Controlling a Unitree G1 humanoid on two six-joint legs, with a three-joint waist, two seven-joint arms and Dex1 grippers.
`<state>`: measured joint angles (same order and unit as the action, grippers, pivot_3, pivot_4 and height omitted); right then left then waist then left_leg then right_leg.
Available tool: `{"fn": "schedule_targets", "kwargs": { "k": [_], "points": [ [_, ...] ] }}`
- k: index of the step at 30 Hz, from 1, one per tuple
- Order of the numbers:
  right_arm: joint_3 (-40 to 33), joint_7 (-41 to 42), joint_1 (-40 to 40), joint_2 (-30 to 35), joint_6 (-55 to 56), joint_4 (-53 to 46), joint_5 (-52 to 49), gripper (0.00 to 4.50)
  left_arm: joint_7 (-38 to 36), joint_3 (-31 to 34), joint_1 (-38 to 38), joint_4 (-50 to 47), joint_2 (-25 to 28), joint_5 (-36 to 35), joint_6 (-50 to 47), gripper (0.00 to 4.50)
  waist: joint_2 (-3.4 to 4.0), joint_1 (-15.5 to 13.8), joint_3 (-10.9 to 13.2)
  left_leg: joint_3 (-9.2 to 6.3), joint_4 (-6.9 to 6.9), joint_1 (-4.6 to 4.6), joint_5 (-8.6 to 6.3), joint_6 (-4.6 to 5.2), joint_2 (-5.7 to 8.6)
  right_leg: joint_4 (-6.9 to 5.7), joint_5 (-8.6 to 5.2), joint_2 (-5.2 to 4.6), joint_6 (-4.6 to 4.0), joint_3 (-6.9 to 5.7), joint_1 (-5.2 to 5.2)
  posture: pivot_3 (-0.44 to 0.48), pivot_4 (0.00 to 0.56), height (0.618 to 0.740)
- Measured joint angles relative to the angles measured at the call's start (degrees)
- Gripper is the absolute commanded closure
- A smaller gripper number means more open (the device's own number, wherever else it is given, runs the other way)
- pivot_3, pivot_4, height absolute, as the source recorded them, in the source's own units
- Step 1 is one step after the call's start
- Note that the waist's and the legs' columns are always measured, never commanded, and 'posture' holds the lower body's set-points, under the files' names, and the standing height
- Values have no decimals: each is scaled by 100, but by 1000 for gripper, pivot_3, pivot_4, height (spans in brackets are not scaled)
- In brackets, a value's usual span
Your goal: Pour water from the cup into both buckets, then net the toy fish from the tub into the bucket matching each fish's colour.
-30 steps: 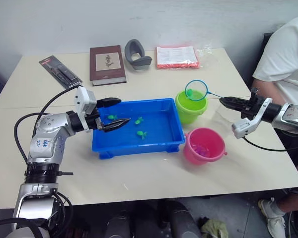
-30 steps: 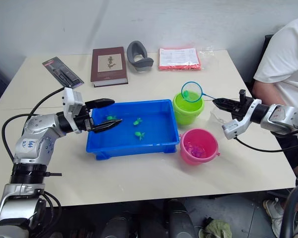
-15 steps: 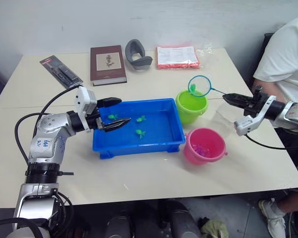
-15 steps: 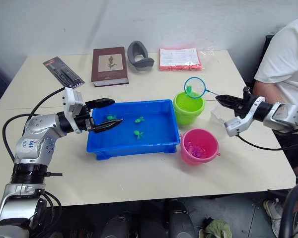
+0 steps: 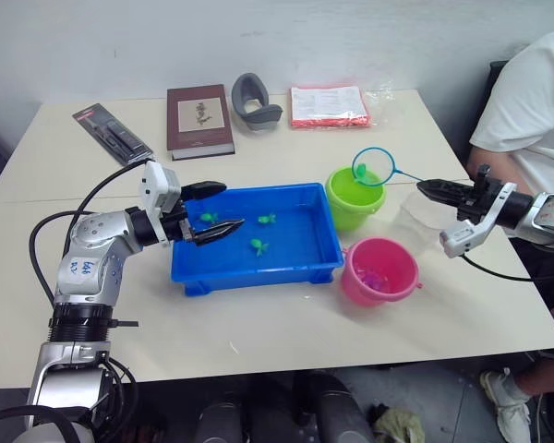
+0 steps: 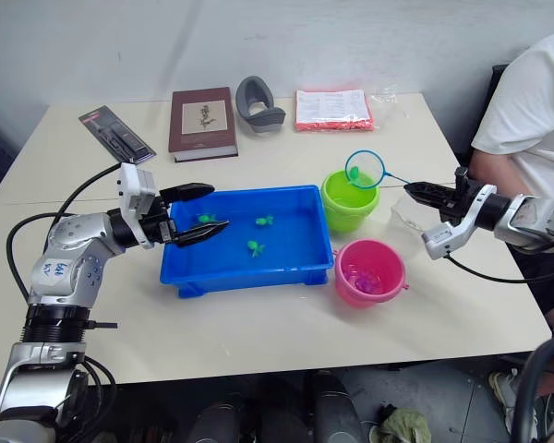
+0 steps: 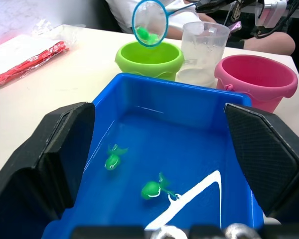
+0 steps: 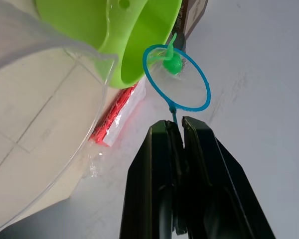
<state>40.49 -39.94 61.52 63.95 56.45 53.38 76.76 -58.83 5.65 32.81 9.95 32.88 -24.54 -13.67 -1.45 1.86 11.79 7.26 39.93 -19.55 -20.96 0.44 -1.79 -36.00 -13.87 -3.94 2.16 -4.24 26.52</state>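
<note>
The blue tub (image 5: 258, 275) lies mid-table with three green toy fish (image 5: 257, 245) floating in it. My left gripper (image 5: 231, 205) hovers open over the tub's left end. My right gripper (image 5: 422, 188) is shut on the thin handle of a blue-rimmed net (image 5: 371, 167). The net's hoop hangs above the lime green bucket (image 5: 351, 214) with a green fish (image 8: 172, 61) in it. Nearer me, the pink bucket (image 5: 358, 292) holds pink fish (image 5: 374, 277). The clear cup (image 5: 414, 220) stands upright right of both buckets, under my right gripper.
Along the table's far side lie a packaged black tool (image 5: 112, 133), a dark red book (image 5: 200, 120), a grey curved object (image 5: 254, 100) and a red-and-white packet (image 5: 328, 104). A person in a white shirt (image 5: 526, 111) sits at the right edge.
My right gripper has drawn back slightly to the right with the net, whose hoop still hangs over the green bucket. The fish in the tub have drifted a little. The left arm is unchanged.
</note>
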Motion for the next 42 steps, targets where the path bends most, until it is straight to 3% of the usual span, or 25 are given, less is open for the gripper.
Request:
{"fn": "schedule_targets", "kwargs": {
  "k": [13,17,19,23,24,25,27,29,31,35,42],
  "points": [
    [29,-55,217,-163,-118,311,-77,4500,49,1,-1,1,-46,1,9,41,4,5,0,4,0,1,-1,-4,-4,1,0,9,0,9,1,0,150,740],
    [-133,120,217,-162,173,343,-504,4500,51,34,-111,-37,-19,-1,7,41,3,6,0,4,0,3,-1,-4,-4,0,0,10,0,10,0,0,150,740],
    [-312,344,221,-156,452,347,-871,4500,50,59,-205,-86,4,-5,-1,41,3,16,0,5,-1,4,-1,-4,-5,0,0,12,0,12,1,0,150,740],
    [-449,2176,186,-107,1837,261,-3162,4500,-11,230,-493,-262,328,-37,-40,41,3,107,0,4,-8,13,-2,-10,-14,4,0,27,-1,16,-4,0,150,740],
    [-231,3088,-130,26,1590,-387,-4556,4500,-57,297,-599,-305,466,-63,-48,41,2,113,0,-5,-10,18,-2,-11,-23,7,0,31,-1,13,-14,0,150,740],
    [28,4419,-690,221,895,-1618,-6581,4500,-126,384,-749,-322,660,-87,-69,41,2,122,0,-10,-16,32,-4,-12,-33,6,-3,35,-8,12,-25,0,150,740],
    [212,6296,-1419,288,-533,-3388,-9156,4500,-215,564,-901,-310,889,-99,-116,41,3,120,0,-22,-11,35,-7,-14,-42,1,-3,37,-9,2,-29,0,150,740],
    [162,7500,-1713,289,-1797,-4462,-10468,4500,-282,680,-975,-324,1024,-143,-134,41,13,67,5,-26,6,31,-11,-9,-42,-1,-1,31,-13,-6,-28,0,150,740],
    [-167,8209,-1872,290,-2891,-5043,-11050,4500,-322,799,-1105,-330,1147,-202,-157,41,14,-19,4,-25,11,31,-15,-3,-42,5,8,26,-28,-14,-31,0,150,740],
    [-898,8335,-2227,235,-4609,-5657,-11069,4500,-338,932,-1344,-333,1274,-222,-193,41,11,-142,3,-29,12,26,-25,0,-39,11,7,15,-33,-22,-30,0,150,740],
    [-1559,8939,-2607,-288,-6126,-6019,-10989,4500,-337,970,-1507,-469,1292,-229,-192,41,8,-181,1,-20,13,4,-25,2,-33,10,8,17,-33,-25,-11,0,150,740]
  ]
}}
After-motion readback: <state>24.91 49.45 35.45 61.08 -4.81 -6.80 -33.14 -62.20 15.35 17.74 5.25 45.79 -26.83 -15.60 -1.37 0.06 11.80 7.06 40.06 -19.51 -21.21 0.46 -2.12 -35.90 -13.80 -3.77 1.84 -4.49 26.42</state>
